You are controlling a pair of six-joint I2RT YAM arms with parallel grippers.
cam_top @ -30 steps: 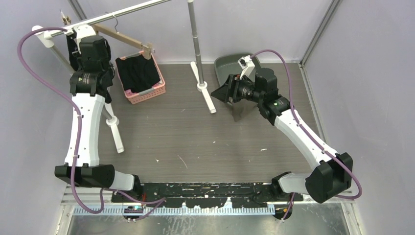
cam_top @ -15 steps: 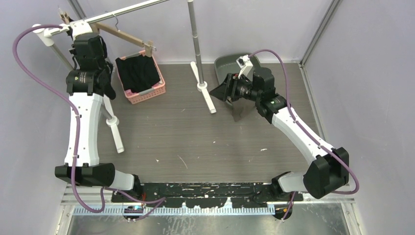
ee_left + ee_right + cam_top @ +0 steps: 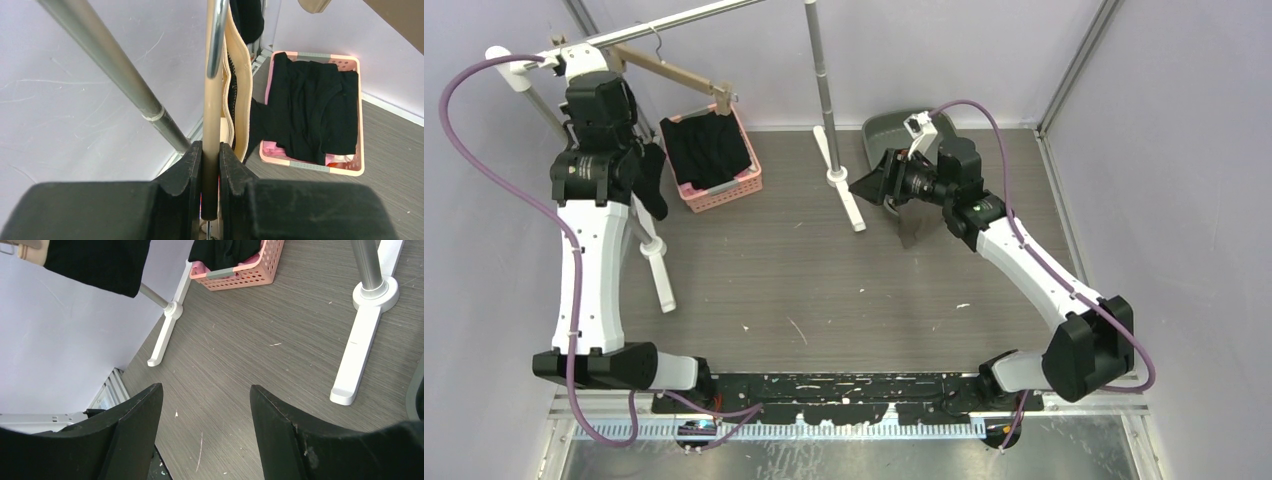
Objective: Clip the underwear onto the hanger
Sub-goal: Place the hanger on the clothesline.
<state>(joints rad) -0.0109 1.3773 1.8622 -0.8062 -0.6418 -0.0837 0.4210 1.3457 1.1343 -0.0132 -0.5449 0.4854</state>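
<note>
The wooden hanger (image 3: 674, 72) hangs by its hook on the rail at the back left. My left gripper (image 3: 574, 62) is shut on a second hanger. In the left wrist view the jaws (image 3: 210, 147) pinch the tan bar (image 3: 212, 100). A beige clip (image 3: 241, 70) just beyond holds black underwear (image 3: 256, 127). That black cloth (image 3: 652, 178) dangles beside the left arm and shows in the right wrist view as black cloth (image 3: 95, 262) under a beige clip. My right gripper (image 3: 869, 185) is open above the floor, its jaws (image 3: 205, 390) holding nothing.
A pink basket (image 3: 729, 190) of black garments sits under the hanger's right end. The rack's rail (image 3: 684, 20), upright pole (image 3: 821, 80) and white feet (image 3: 849, 200), (image 3: 661, 270) stand on the floor. A grey bin (image 3: 889, 128) sits behind the right gripper.
The left arm has shifted slightly left, and the black cloth now hangs out more on its right. The right gripper has edged slightly left, still open.
</note>
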